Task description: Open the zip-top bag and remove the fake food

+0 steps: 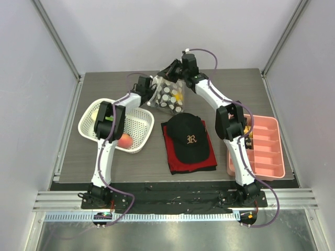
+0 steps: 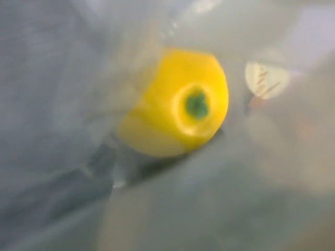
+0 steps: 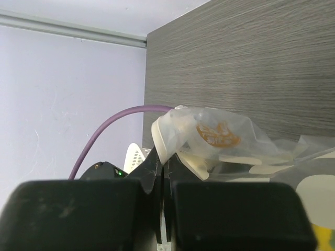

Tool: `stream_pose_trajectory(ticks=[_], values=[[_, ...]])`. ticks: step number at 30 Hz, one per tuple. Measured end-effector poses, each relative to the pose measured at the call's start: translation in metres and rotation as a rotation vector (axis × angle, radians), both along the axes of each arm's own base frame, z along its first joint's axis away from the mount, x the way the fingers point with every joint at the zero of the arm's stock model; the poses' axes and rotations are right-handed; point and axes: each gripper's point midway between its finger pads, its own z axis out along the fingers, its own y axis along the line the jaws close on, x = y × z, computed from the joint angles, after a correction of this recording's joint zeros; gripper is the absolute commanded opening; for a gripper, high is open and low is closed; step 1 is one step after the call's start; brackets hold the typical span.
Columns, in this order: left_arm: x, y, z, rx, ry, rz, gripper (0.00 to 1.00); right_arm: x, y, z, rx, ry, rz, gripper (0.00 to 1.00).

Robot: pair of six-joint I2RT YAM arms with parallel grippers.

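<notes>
The clear zip-top bag point(image 1: 170, 97) with white dots hangs lifted at the table's back middle. My right gripper point(image 1: 168, 72) holds its top edge; in the right wrist view the fingers are shut point(image 3: 166, 162) on a fold of the bag point(image 3: 220, 133). My left gripper point(image 1: 151, 89) is at the bag's left side. Its fingers do not show in the blurred left wrist view, which is filled by a yellow citrus point(image 2: 175, 102) amid plastic film. The citrus point(image 1: 179, 97) shows inside the bag. A red-pink peach point(image 1: 124, 140) lies in the white mesh basket point(image 1: 89, 130).
A black cap point(image 1: 188, 137) lies on a folded red cloth point(image 1: 175, 159) in the middle. A pink divided tray point(image 1: 264, 149) stands at the right edge. The left arm partly hides a green-yellow piece point(image 1: 99, 116) in the basket.
</notes>
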Motion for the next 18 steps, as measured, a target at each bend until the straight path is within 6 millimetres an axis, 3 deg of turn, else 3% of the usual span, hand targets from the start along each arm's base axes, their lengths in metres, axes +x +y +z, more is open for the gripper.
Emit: stream_pose_trajectory(ticks=[12, 18], values=[[0.008, 0.009, 0.004, -0.075, 0.048, 0.036, 0.72, -0.006, 0.001, -0.020, -0.042, -0.010, 0.039, 0.03], [0.001, 0.014, -0.004, -0.033, 0.053, -0.023, 0.73, -0.006, -0.008, -0.028, -0.081, 0.009, 0.042, 0.03]])
